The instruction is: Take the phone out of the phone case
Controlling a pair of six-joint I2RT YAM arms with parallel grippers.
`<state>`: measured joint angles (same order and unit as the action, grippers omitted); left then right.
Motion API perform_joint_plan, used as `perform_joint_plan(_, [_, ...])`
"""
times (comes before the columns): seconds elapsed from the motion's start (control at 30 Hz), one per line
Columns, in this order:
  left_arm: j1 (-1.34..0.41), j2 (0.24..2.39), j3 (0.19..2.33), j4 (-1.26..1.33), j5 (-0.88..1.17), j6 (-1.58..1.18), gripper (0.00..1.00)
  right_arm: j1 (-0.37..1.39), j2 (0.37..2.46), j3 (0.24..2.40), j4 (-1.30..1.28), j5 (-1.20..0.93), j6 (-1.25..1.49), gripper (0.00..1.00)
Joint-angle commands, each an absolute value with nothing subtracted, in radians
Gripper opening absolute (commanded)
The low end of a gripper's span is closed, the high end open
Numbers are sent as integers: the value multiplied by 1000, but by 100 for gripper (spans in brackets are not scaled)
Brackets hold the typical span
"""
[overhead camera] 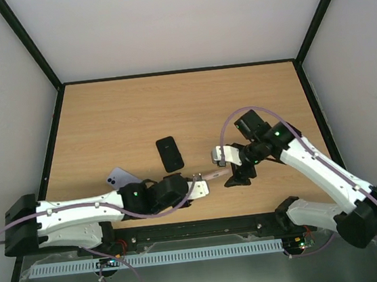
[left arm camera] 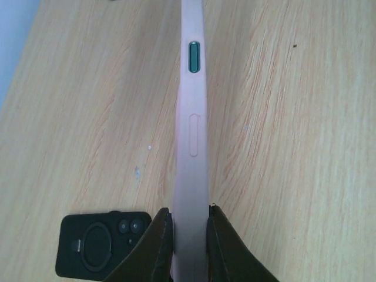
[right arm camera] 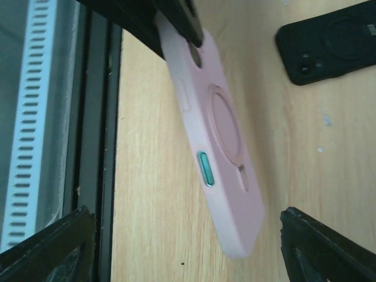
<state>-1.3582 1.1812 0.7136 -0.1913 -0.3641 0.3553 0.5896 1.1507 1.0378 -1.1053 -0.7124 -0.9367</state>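
Nearest, a white slotted cable duct (overhead camera: 161,258) along the near edge of the table (overhead camera: 170,102). Just beyond it, left gripper (overhead camera: 197,186) clenched on one end of a pink phone case (overhead camera: 213,175), holding it off the wood and pointed right, presumably to offer the free end to the other arm. Right gripper (overhead camera: 238,171) spread wide just beside that free end, grasping nothing. Lying farther in, a black phone case (overhead camera: 169,153). Partly hidden behind the left arm, what looks like a lavender phone (overhead camera: 120,177). Both well apart from the work.

From the left wrist: dark fingertips (left arm camera: 155,247) pinched against the two broad faces of the pink phone case, so carried on edge with one side rail facing up. Green button (left arm camera: 194,57) showing in that rail, likely the phone's own, so phone judged to be inside and not yet out. Black phone case flat on the table at near left.

From the right wrist: two black fingers (right arm camera: 53,247) far apart at the bottom corners, with the pink case's free end hanging between them and touching neither. Back face with its ring turned this way, camera end pinned at the top. Judged a set-up for a two-handed pull: one end anchored, the other open to be gripped or peeled. Risk of slipping off the soft rim if closed too near the corner.
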Motion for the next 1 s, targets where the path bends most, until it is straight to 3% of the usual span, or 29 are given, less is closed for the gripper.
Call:
perform_joint_plan(0.0, [-1319,1112,779,-257,-205,236,3,603,1072,996,-984,-633,-828,79])
perform_joint_plan(0.1, [-1288,1114,807,-282,-139,222,3,619,1050,991,-955,-592,-802,67])
perform_joint_plan(0.27, [-1263,1134,852,-304,-80,225,3,663,1046,986,-958,-494,-850,61])
perform_joint_plan(0.47, [-1240,1139,873,-308,-52,227,3,702,1065,1011,-1052,-522,-919,57])
perform_joint_plan(0.67, [-1224,1135,881,-309,-31,221,3,721,1059,965,-1036,-489,-916,44])
perform_joint_plan(0.97, [-1212,1135,886,-313,-26,221,3,722,1048,952,-1045,-454,-929,33])
